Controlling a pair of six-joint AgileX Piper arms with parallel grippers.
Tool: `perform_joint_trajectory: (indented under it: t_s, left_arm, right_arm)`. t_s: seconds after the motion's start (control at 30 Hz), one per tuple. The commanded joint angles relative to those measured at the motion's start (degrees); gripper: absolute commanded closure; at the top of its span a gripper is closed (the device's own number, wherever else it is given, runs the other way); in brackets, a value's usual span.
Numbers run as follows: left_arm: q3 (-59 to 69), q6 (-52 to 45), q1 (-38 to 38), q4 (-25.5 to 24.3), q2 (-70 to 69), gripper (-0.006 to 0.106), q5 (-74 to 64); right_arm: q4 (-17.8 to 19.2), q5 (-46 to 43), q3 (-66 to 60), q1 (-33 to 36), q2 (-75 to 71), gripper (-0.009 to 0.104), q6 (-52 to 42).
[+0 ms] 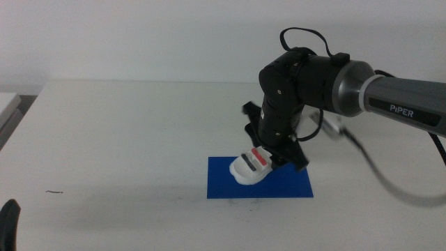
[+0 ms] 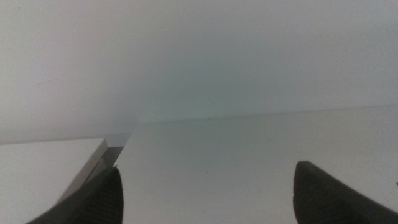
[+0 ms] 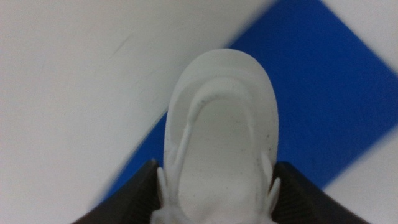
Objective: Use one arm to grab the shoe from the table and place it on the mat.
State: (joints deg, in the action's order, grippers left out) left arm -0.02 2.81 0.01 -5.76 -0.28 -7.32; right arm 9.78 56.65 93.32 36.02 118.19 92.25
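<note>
The right gripper clamps the small white strapped shoe over the flat deep-blue rectangular mat, toe tilted down toward the mat's left end. The left gripper waits, jaws spread wide.

The shoe is gripped between the jaws of the right gripper, toe tilted down beyond the jaws, over the blue mat. The right arm is bent down above it. The mat is laid flat on the white table below the jaws. The left gripper is seen only at the bottom edge.
</note>
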Motion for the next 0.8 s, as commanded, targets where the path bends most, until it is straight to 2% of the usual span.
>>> perform_joint_trajectory:
  t_s: [0.0, 0.03, 0.07, 0.27, 0.5, 0.77]
  left_arm:
    - [0.02, 0.08, -0.01, 0.23, 0.28, 0.007, 0.7]
    - [0.02, 0.08, -0.01, 0.23, 0.28, 0.007, 0.7]
    - [0.02, 0.08, -0.01, 0.23, 0.28, 0.007, 0.7]
    - [0.02, 0.08, -0.01, 0.23, 0.28, 0.007, 0.7]
    - [0.02, 0.08, -0.01, 0.23, 0.28, 0.007, 0.7]
    - [0.02, 0.08, -0.01, 0.23, 0.28, 0.007, 0.7]
  right_arm:
    - [0.49, 2.84, 0.44, 0.02, -0.27, 0.096, 20.96]
    - [-0.2, 3.83, 0.44, 0.12, -0.27, 0.096, 28.12]
    - [-1.85, 4.53, 0.44, 0.44, -0.27, 0.096, 30.45]
    - [-3.97, 1.57, 0.54, 0.32, -0.17, 0.096, 30.45]
    - [-3.68, 1.47, 0.43, 0.19, 0.54, 0.096, 30.45]
    - [-5.87, 0.02, 0.43, -0.02, 2.57, 0.096, 30.45]
